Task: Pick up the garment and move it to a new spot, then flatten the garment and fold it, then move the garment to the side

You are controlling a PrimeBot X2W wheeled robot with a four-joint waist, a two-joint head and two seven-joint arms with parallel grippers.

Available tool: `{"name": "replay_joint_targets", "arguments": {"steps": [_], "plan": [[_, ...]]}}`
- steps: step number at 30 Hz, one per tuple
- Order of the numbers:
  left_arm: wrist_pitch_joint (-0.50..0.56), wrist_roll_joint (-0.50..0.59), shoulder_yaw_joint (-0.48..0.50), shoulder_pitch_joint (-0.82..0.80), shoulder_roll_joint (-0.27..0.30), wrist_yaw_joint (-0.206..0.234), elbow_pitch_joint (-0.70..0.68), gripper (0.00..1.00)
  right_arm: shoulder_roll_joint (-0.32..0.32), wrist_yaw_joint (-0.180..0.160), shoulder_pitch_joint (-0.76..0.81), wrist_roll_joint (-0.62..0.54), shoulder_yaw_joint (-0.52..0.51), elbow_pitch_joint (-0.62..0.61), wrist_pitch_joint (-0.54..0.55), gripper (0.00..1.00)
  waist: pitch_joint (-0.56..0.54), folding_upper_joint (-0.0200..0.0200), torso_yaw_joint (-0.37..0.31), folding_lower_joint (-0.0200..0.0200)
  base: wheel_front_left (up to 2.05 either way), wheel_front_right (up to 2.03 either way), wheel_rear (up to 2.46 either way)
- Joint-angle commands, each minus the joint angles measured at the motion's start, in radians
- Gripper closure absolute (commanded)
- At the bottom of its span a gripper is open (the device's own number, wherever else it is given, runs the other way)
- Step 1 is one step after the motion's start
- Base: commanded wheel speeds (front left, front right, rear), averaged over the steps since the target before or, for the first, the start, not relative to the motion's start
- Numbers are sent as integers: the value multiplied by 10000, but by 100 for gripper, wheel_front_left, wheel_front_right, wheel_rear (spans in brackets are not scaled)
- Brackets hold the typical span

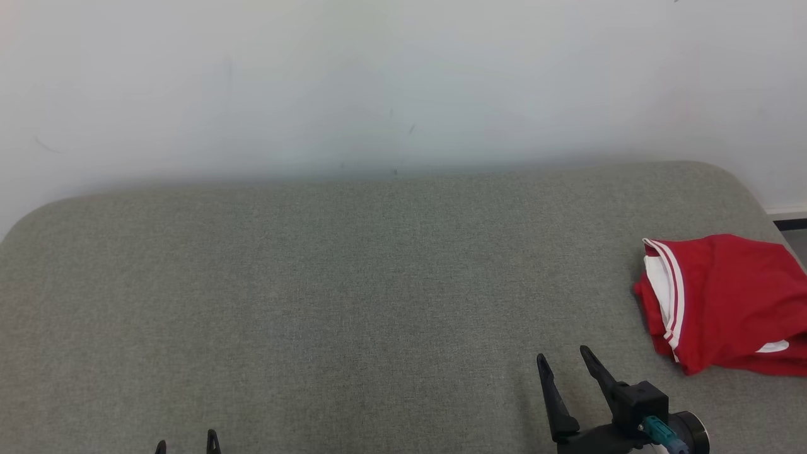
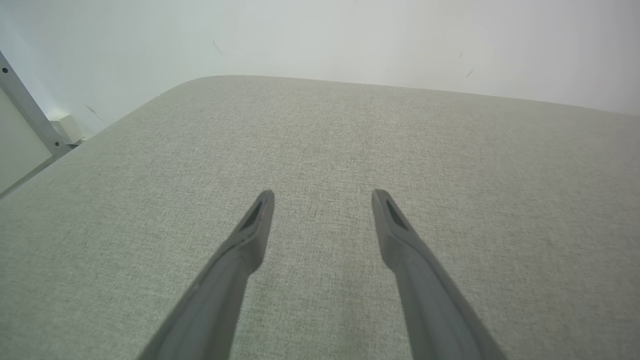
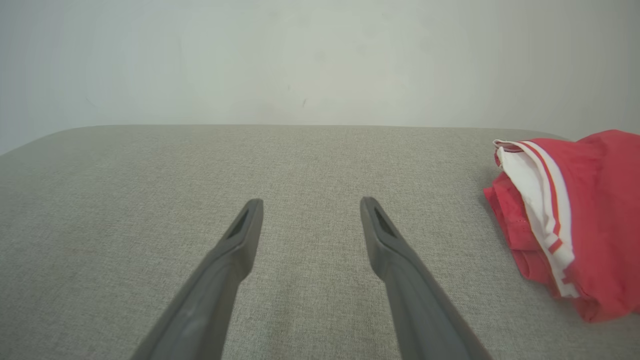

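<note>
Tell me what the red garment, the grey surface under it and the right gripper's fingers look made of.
Garment: soft, thin matte fabric, by its folds and creases; white striped trim; fibre unclear.
Surface: grey woven cloth, matte, fine weave visible; rounded corners hint at padding.
Fingers of the right gripper: dark, smooth, matte; probably moulded plastic.

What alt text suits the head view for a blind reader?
A red garment with white trim lies at the right edge of a grey fabric surface. The open right gripper is at lower right; the left gripper shows its fingertips lower left.
</note>
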Motion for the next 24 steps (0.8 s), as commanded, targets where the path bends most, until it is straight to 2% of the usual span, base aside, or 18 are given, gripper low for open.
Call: {"name": "replay_joint_targets", "arguments": {"steps": [1,19,20,24], "plan": [[-29,-54,-17,36,10,16,33,0,12,-29,133,-12,27,-58,-41,0,2,0,4,0,0,0,0],[-29,-262,-84,-104,7,-118,76,0,13,-29,59,93,171,-60,-41,0,148,0,-230,0,0,0,0],[3,-233,-74,-21,4,-133,64,100,0,0,22,65,163,-32,0,100,146,0,-230,0,0,0,0],[69,-295,-63,50,-67,-149,505,100,2,2,314,132,144,403,96,100,154,0,-226,0,0,0,0]]}}
